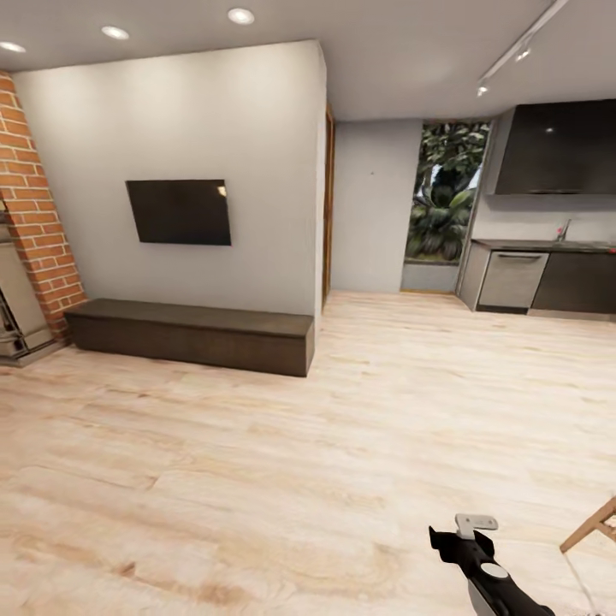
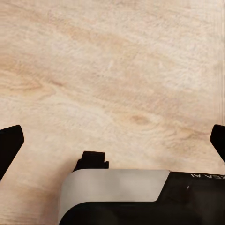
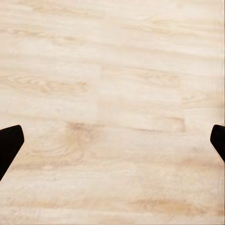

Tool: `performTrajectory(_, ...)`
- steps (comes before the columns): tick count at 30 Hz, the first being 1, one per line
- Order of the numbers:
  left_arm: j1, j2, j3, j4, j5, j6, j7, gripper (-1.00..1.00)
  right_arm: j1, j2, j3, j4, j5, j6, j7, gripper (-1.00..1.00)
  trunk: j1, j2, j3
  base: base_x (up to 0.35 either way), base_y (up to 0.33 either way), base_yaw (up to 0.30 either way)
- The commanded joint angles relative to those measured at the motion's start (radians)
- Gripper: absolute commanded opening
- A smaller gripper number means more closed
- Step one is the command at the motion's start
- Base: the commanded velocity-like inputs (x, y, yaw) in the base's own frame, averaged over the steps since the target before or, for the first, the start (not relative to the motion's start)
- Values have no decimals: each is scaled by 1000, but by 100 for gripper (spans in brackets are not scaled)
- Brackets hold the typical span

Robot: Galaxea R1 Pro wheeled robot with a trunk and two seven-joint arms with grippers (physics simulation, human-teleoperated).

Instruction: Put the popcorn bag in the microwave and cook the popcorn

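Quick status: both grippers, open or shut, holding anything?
Left gripper: open, empty, over the wood floor.
Right gripper: open, empty, over the same floor.

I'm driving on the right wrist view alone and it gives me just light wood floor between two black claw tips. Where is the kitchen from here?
Observer: In the head view the kitchen, with dark glossy cabinets and a grey countertop, lies far ahead to the right, across the light wood floor.
Operator: Anything near that path?
Observer: A long dark low bench stands against the grey wall ahead to the left, well off it.
Operator: And the left claw?
Observer: The left wrist view shows the left claw open and holding nothing, over bare floor.
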Motion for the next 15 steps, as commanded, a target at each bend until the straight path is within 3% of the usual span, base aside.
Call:
performTrajectory(1, 0, 0, 7, 1, 2, -3, -1, 100, -1, 0, -3, 2, 0, -4, 0, 100, 1, -1, -1, 325, -145, -299)
performTrajectory(15, 0, 0, 34, 1, 0, -3, -1, 100, 1, 0, -1, 2, 0, -6, 0, 100, 1, -1, -1, 330, -123, -299)
